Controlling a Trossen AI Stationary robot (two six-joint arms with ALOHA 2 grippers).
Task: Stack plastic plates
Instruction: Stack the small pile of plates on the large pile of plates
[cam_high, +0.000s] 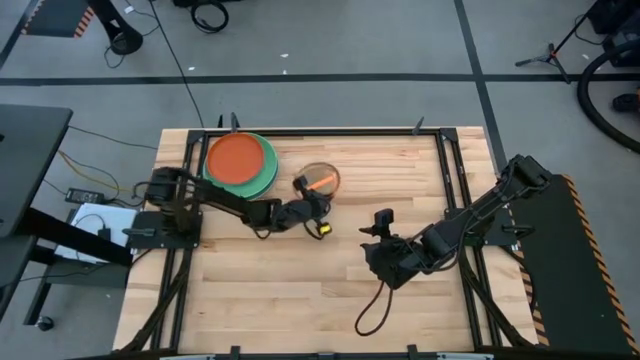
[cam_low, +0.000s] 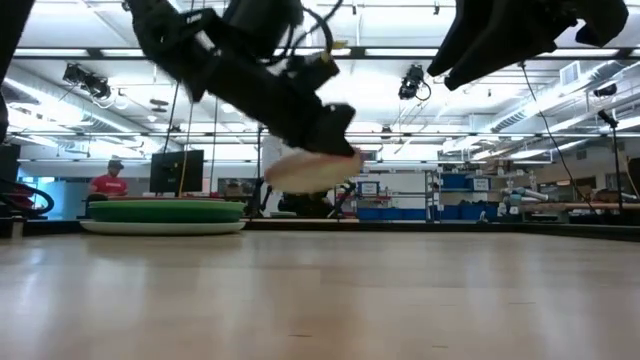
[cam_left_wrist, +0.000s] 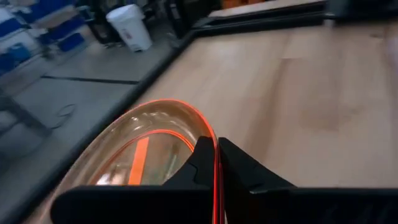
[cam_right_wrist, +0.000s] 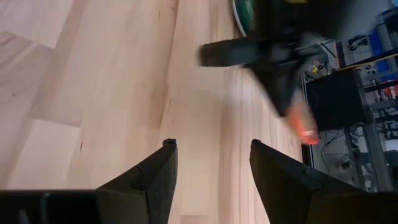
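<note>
A stack of large plates (cam_high: 240, 162) sits near the table's far left, red-orange on top and green rims below; in the low view the stack (cam_low: 163, 213) rests flat on the wood. My left gripper (cam_high: 305, 196) is shut on a small translucent orange plate (cam_high: 322, 180) just right of the stack. That small plate (cam_low: 305, 170) hangs clear above the table. My right gripper (cam_high: 372, 250) (cam_right_wrist: 211, 155) hovers open over the table's middle right, holding nothing. The other small plates are out of view. My left gripper (cam_left_wrist: 216, 142) pinches the small orange plate by its rim (cam_left_wrist: 214, 163), one finger inside the dish and one outside. The fingers come nearly level from the table's left. The plate is lifted clear of the table and juts out ahead of the fingers, slightly tilted.
Bare wood lies between the two arms and along the near side (cam_high: 300, 300). A black frame rail (cam_high: 320, 131) runs along the table's far edge. A cable (cam_high: 372, 310) loops below the right arm. A person in red (cam_low: 105, 183) stands far behind the table.
</note>
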